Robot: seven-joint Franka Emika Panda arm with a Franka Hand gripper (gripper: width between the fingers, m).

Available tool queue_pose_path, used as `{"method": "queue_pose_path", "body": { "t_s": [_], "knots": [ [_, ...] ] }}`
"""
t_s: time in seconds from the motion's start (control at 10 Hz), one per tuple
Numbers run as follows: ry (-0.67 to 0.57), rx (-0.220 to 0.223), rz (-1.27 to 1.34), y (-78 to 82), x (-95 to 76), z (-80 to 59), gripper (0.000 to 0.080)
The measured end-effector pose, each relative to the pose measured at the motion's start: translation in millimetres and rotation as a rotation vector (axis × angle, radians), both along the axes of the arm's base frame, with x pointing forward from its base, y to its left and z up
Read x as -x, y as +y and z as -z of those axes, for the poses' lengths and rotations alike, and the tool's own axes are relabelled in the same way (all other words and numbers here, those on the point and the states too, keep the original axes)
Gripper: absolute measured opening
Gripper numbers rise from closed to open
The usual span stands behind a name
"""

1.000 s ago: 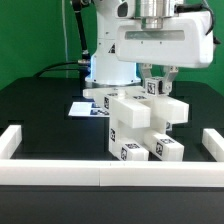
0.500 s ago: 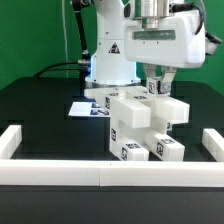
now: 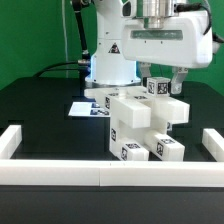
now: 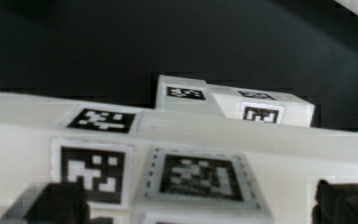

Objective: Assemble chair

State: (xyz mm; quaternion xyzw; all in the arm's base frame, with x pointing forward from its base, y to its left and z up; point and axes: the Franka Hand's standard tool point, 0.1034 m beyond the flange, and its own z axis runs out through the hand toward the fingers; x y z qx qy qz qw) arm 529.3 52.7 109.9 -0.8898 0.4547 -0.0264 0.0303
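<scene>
- chair (image 3: 140, 125): part-built stack of white blocks, middle of the black table (image 3: 40, 110), just behind the front rail (image 3: 100, 178), which lies at 6 o'clock of it in the exterior view.
- top block (image 3: 156, 87): small tagged piece sitting on the stack's upper edge, at about 1 o'clock of the chair's middle.
- risk 1: top block looks perched, not locked in. I can't tell how deep it is seated. If I lift off crooked, a jaw could drag it and tip it off the stack.
- risk 2: the stack is tall and stepped, so a sideways nudge from my wrist could shift the whole chair and spoil the alignment.
- risk 3: wrist view is blurred and filled with tags, so judging clearance from it alone is shaky.
- gripper (image 3: 161, 78): pointing straight down, right over the top block. Jaws stand wide apart, one on each side of it, gripping nothing as far as I can see.
- arm: wrist vertical, comes in from 12 o'clock above the chair.
- marker board (image 3: 84, 108): flat on the table at 9 o'clock of the chair, apart from it.
</scene>
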Motion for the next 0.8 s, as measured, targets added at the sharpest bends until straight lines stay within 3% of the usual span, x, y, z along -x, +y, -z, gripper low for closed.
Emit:
{"method": "queue_pose_path", "body": {
  "t_s": [0.8],
  "knots": [
    [-0.019, 0.049, -0.603, 7.2, -1.9, -1.0, 0.0649]
  ]
}}
